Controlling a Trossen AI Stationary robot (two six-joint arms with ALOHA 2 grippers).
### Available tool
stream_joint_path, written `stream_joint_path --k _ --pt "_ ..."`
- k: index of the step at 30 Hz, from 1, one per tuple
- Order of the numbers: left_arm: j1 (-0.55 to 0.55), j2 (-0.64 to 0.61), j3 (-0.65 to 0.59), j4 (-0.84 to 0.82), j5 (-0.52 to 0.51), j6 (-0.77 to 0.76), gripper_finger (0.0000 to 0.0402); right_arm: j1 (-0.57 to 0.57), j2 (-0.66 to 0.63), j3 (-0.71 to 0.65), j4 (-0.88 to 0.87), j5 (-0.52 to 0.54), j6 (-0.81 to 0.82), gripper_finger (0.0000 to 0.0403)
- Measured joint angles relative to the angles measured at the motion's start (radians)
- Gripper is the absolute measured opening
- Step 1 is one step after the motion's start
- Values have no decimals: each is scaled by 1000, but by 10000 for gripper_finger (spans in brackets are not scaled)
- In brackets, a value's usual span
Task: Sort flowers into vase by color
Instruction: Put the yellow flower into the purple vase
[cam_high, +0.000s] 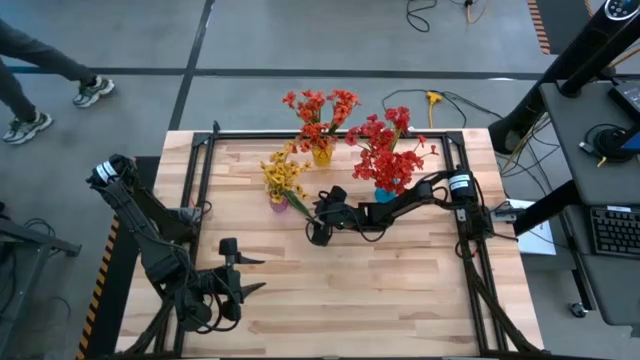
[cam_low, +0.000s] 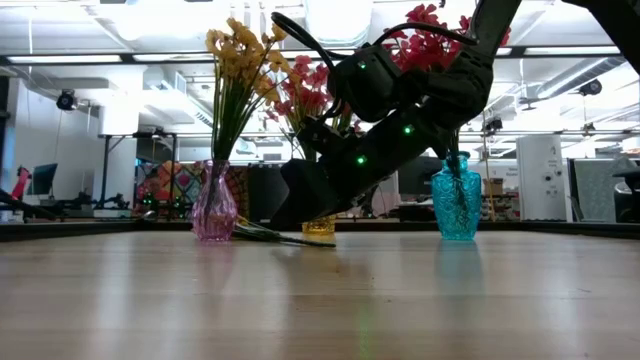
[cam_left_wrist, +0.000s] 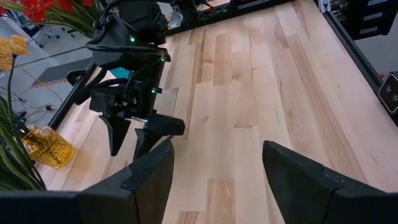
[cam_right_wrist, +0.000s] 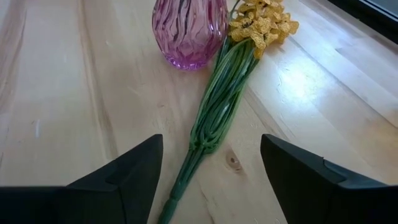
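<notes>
A yellow flower spray (cam_right_wrist: 217, 115) lies flat on the table, its blossoms (cam_right_wrist: 261, 25) beside the foot of the pink vase (cam_right_wrist: 189, 31). My right gripper (cam_right_wrist: 211, 180) is open, low over the table, one finger on either side of the stem's free end without touching it. The pink vase (cam_high: 279, 203) holds yellow sprays (cam_high: 283, 172). Orange-red sprays (cam_high: 320, 108) stand in the yellow vase (cam_high: 322, 155), red ones (cam_high: 390, 145) in the teal vase (cam_high: 385, 193). My left gripper (cam_high: 250, 274) waits open near the table's near-left part.
The three vases stand in a loose row across the far half of the table, the pink vase (cam_low: 213, 212) on the left and the teal vase (cam_low: 457, 200) on the right. A black frame (cam_high: 200, 170) runs along the table's edges. Bare wood (cam_high: 380, 290) lies nearer the front.
</notes>
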Motion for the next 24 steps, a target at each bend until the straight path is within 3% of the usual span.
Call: stream_joint_path --k 24 --pt "0 0 0 0 0 0 227 0 36 -16 5 0 19 256"
